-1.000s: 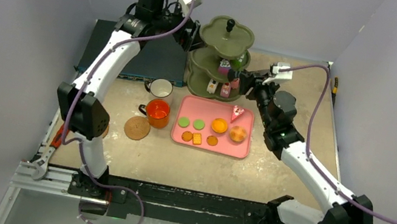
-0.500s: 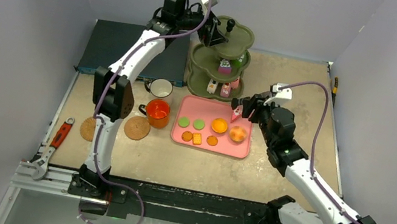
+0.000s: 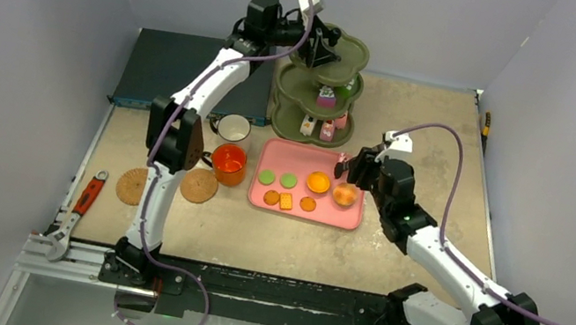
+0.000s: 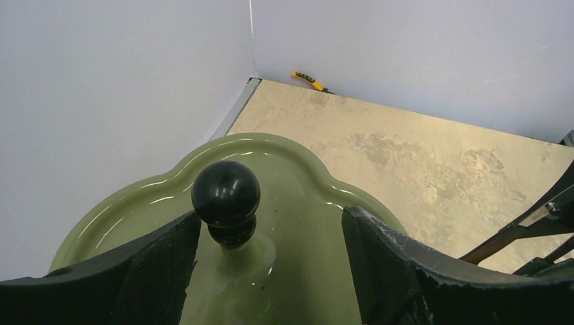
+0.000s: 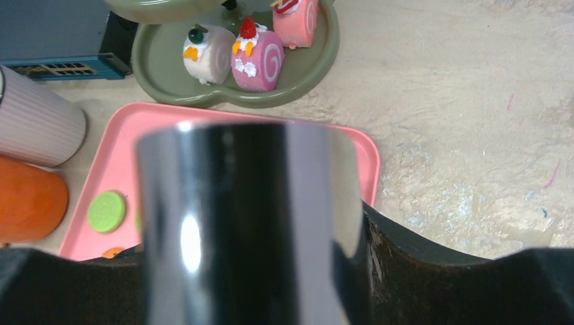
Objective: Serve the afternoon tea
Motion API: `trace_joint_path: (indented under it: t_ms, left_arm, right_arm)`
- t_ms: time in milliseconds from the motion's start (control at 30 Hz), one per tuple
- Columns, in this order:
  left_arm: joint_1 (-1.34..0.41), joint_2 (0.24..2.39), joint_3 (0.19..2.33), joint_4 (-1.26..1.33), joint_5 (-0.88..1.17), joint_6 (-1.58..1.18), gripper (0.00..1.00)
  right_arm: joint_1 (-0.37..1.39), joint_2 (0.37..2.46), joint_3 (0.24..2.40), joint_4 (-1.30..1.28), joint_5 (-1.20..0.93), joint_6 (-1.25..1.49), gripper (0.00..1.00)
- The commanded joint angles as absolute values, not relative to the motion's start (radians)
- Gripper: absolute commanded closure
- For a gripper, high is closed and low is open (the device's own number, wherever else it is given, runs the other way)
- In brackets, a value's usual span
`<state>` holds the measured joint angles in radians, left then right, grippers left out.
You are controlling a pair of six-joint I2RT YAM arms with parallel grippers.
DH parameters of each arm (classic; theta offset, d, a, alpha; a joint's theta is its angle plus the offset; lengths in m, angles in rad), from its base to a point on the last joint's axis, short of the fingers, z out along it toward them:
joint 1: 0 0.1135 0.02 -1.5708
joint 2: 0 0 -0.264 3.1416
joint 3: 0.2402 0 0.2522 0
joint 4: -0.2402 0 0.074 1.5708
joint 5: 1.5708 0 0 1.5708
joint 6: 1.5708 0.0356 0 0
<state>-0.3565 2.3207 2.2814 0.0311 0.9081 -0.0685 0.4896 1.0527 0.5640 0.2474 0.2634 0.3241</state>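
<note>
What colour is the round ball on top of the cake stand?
The ball is shiny black; the left wrist view shows it best.

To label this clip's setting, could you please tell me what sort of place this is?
Probably a robotics lab test cell: two arms bolted to a rail, plain grey walls enclosing the table, tiny cakes on a tiered stand.

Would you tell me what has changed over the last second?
The left gripper swung right over the stand, jaws open either side of its knob. The right gripper, clamping a shiny cylinder, drew back from the stand to the tray. Mugs and biscuits stayed put.
</note>
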Motion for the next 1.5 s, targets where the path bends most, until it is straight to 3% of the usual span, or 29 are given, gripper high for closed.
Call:
trace_joint_path:
  t_ms: [0,233,400,567,667,833,1067,1333,1400,1467]
  left_arm:
    - [-0.371,2.332,2.297,0.104,0.897,-0.089,0.28]
    - [-0.382,2.304,2.242,0.112,0.809,-0.074,0.48]
    - [-0.393,2.275,2.199,0.105,0.759,-0.056,0.58]
    - [-0.410,2.251,2.174,0.105,0.664,-0.038,0.78]
    - [-0.422,2.228,2.150,0.113,0.605,-0.039,0.82]
    - [-0.441,2.191,2.124,0.103,0.453,-0.063,1.00]
    - [-0.494,2.132,2.081,0.100,0.133,-0.102,1.00]
    - [-0.583,2.101,2.030,0.125,-0.081,-0.052,0.99]
    - [-0.594,2.106,2.048,0.117,-0.105,-0.054,0.81]
    - [-0.595,2.104,2.068,0.093,-0.112,-0.060,0.55]
  right_arm:
    - [0.486,1.104,0.558,0.365,0.298,0.346,0.41]
    - [0.488,1.209,0.551,0.489,0.335,0.349,0.45]
    - [0.489,1.239,0.541,0.531,0.363,0.336,0.57]
    - [0.493,1.215,0.534,0.534,0.394,0.299,0.68]
    - [0.492,1.191,0.533,0.532,0.397,0.282,0.73]
    - [0.494,1.162,0.542,0.531,0.390,0.269,0.80]
    - [0.497,1.122,0.566,0.536,0.364,0.256,0.81]
    - [0.500,1.086,0.608,0.565,0.278,0.238,0.81]
    - [0.502,1.085,0.631,0.570,0.250,0.236,0.81]
    - [0.504,1.088,0.659,0.575,0.226,0.235,0.81]
